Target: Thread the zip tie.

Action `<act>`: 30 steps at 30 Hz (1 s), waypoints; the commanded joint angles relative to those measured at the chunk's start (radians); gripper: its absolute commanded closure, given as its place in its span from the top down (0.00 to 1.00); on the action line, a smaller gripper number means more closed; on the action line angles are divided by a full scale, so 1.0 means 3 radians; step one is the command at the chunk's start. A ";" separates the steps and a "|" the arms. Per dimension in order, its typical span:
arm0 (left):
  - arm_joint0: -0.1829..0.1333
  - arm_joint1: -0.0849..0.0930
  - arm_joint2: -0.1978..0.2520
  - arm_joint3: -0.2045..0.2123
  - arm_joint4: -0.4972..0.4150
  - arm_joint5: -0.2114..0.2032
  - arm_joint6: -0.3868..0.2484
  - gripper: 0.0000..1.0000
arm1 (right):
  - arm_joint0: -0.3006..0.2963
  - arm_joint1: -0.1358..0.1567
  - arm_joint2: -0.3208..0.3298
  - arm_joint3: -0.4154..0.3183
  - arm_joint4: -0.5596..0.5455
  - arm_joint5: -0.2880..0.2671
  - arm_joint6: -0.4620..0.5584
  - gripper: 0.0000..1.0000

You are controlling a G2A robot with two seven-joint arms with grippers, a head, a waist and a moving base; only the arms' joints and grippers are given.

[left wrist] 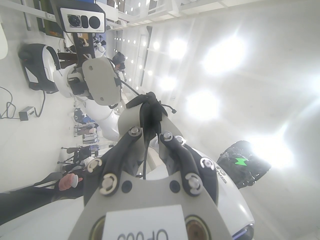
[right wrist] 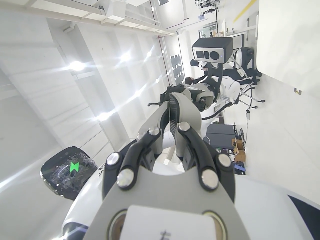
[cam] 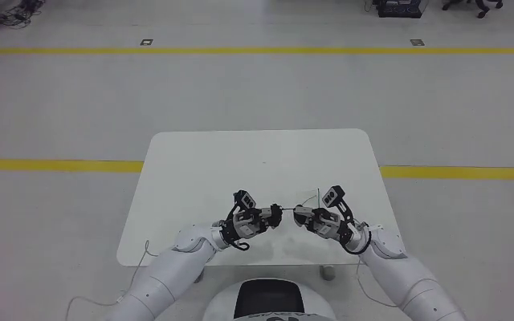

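My two grippers face each other a little above the near part of the white table (cam: 241, 160). A thin black zip tie (cam: 287, 210) spans the small gap between them. The left gripper (cam: 276, 213) is shut on one part of it. In the left wrist view the left gripper (left wrist: 150, 116) pinches the zip tie (left wrist: 146, 148), whose strap runs back between the fingers while a short end sticks out past them. The right gripper (cam: 299, 213) is shut too. In its own view, a black end of the zip tie (right wrist: 153, 104) pokes out beside the right gripper (right wrist: 170, 108).
The thin green lines of a clear sheet show just beyond the right gripper. Table edges lie close on the near side. Yellow floor lines (cam: 257, 50) run beyond the table.
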 commanded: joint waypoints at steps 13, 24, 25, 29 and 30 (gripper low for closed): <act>0.0000 0.0000 0.0000 0.0000 0.0000 0.0000 0.0000 0.00 | -0.0014 -0.0027 0.0041 0.0056 -0.0008 0.0016 0.0038 0.00; 0.0000 0.0000 0.0000 0.0000 0.0000 0.0000 0.0000 0.00 | -0.0023 -0.0045 0.0071 0.0073 -0.0035 0.0033 0.0048 0.00; 0.0000 0.0000 0.0000 0.0000 0.0000 0.0000 0.0000 0.00 | -0.0024 -0.0046 0.0073 0.0075 -0.0038 0.0035 0.0049 0.00; 0.0000 0.0000 0.0000 0.0000 0.0000 0.0000 0.0000 0.00 | -0.0027 -0.0052 0.0082 0.0077 -0.0051 0.0041 0.0048 0.00; 0.0000 0.0000 0.0000 0.0000 0.0000 0.0000 0.0000 0.00 | -0.0028 -0.0054 0.0085 0.0077 -0.0056 0.0042 0.0047 0.00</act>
